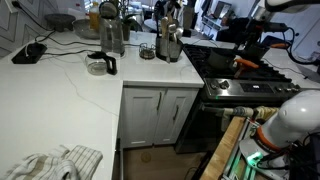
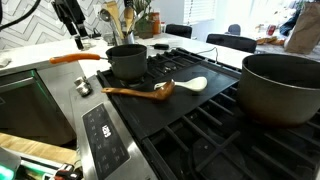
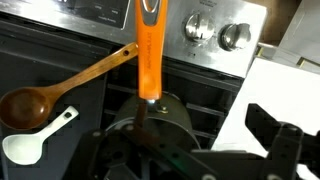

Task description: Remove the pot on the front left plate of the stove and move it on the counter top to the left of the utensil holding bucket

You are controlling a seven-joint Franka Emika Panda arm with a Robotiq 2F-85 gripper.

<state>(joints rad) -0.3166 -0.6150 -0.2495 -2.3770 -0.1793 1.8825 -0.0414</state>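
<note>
White counter [image 1: 60, 90] fills the left of the kitchen in an exterior view, with a crumpled towel [image 1: 55, 160] on its near corner. To its right is the black stove [image 1: 240, 70].

At the stove, your gripper [image 2: 68, 15] hangs at the far left, above the inner part of the orange handle [image 2: 75, 58] and clear of it. The jaws stand apart with nothing between them. In the wrist view one dark finger [image 3: 275, 145] sits well off to the right of the handle.

That handle leads right to the small dark pot [image 2: 125, 62], which is on a burner at the stove's left edge. In the wrist view the handle runs out over the front panel with its knobs [image 3: 235, 35].

Behind the pot, the bucket [image 2: 118, 25] of utensils stands on the counter.

Just right of the pot, a wooden spoon [image 2: 135, 92] lies on the griddle. Its bowl lies near a white spoon [image 2: 190, 85].

Farthest right, you have a big pot [image 2: 280, 88] on the back burner, well apart from the small one.
</note>
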